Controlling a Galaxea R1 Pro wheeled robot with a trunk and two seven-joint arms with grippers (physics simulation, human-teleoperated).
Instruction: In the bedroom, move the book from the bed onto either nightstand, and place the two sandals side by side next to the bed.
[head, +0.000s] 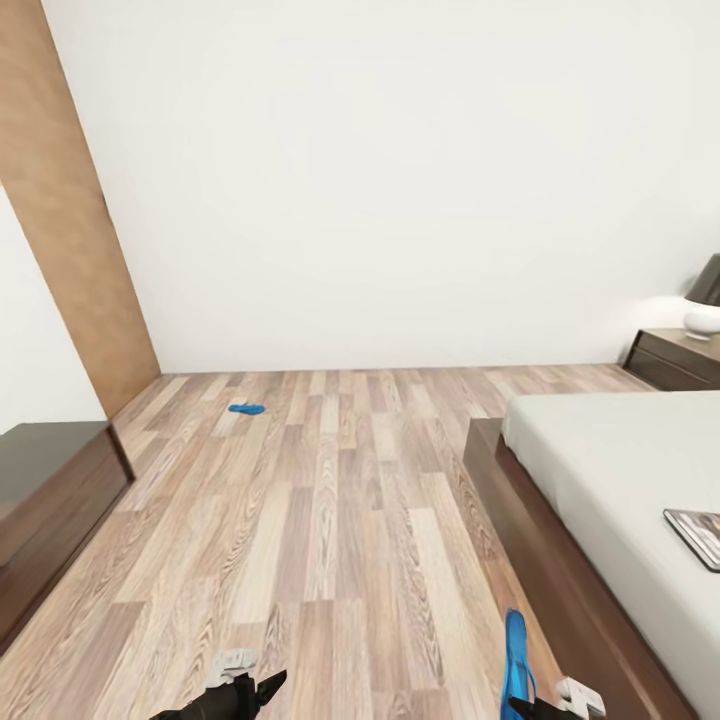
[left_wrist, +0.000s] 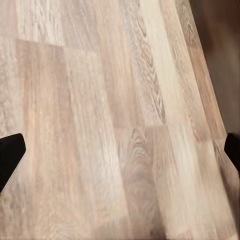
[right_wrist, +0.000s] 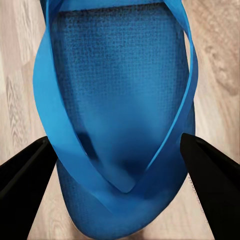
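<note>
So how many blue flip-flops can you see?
2. One sandal lies on the floor far off near the back wall. The other sandal is close, beside the bed frame, between the right gripper fingers.

wide open stretch of plank floor (head: 330, 520) runs down the middle, plenty of room to swing through. on the right the bed (head: 620, 480) and its dark frame edge block that whole side, with a nightstand (head: 675, 360) and lamp (head: 705, 300) at the far corner. low dark cabinet (head: 50, 500) crowds the left. back wall (head: 400, 180) closes it off. one blue sandal (head: 246, 408) lies far out on the floor, another (head: 515, 660) is held in the right gripper.
</note>
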